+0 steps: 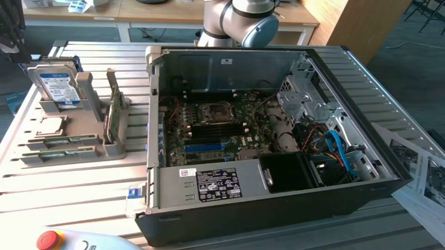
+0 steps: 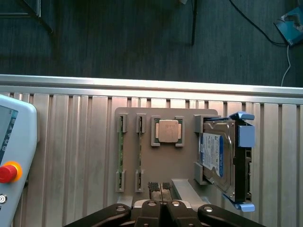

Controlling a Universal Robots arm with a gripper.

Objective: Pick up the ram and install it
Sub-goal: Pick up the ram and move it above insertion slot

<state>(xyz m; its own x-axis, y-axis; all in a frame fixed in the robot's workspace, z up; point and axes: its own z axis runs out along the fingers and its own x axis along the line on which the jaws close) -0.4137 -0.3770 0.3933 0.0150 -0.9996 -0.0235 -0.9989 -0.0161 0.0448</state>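
Tool (image 2: 160, 187) shut, facing down abv tray (image 2: 186, 158), nr ram (image 2: 139, 153).

— What is sitting on the ribbed metal bench (image 1: 70, 192)?
— An open computer case (image 1: 278, 213) is lying across its middle, and a grey parts holder (image 1: 113, 152) is standing just beside it, on the exterior view's left.
— Anything else?
— A pendant (image 1: 76, 240) with a red button is resting at the near edge, and papers (image 1: 420, 177) are lying on the exterior view's right.
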